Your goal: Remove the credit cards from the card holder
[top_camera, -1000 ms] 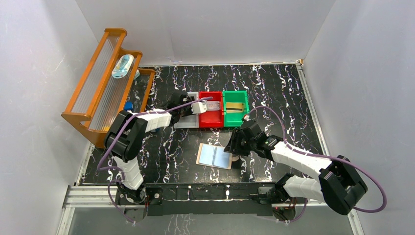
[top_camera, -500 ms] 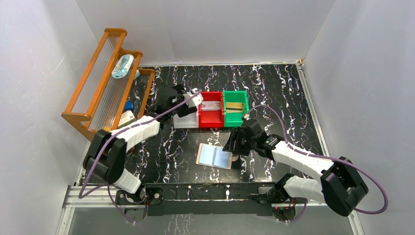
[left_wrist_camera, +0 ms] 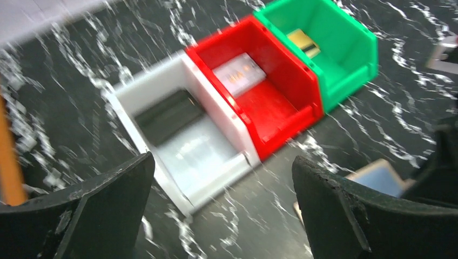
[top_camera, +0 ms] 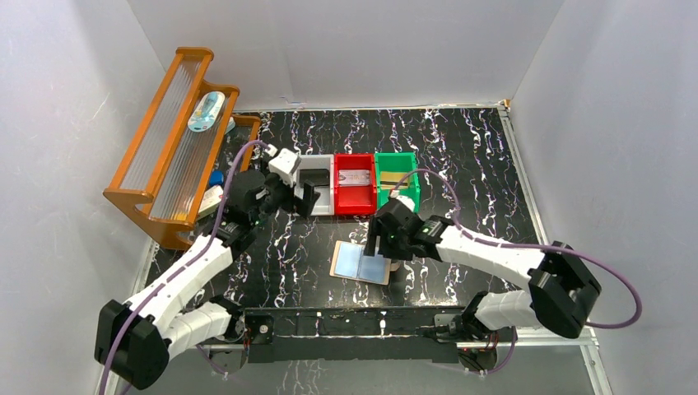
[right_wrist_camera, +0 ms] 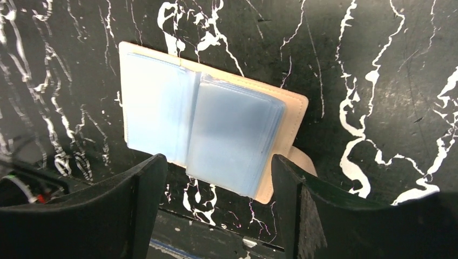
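Observation:
The card holder (top_camera: pixel 360 262) lies open and flat on the black marbled table, its tan cover under pale blue pockets (right_wrist_camera: pixel 205 127). My right gripper (top_camera: pixel 380 240) hovers open just above its right half (right_wrist_camera: pixel 216 162), with nothing between the fingers. My left gripper (top_camera: pixel 306 200) stands wide open and empty in front of the grey bin (left_wrist_camera: pixel 222 167). Credit cards lie in the bins: a dark one (left_wrist_camera: pixel 168 109) in the grey bin, a white one (left_wrist_camera: pixel 237 75) in the red bin, a gold one (left_wrist_camera: pixel 303 42) in the green bin. A corner of the holder (left_wrist_camera: pixel 378 178) shows by the left gripper's right finger.
The grey bin (top_camera: pixel 324 203), red bin (top_camera: pixel 355 203) and green bin (top_camera: pixel 408 200) stand side by side behind the holder. A wooden rack (top_camera: pixel 177 132) with a pale bottle (top_camera: pixel 206 111) lines the left wall. White walls close in the table.
The left gripper has opened, left the white card in the red bin and risen. The right gripper has opened wider and stayed over the holder.

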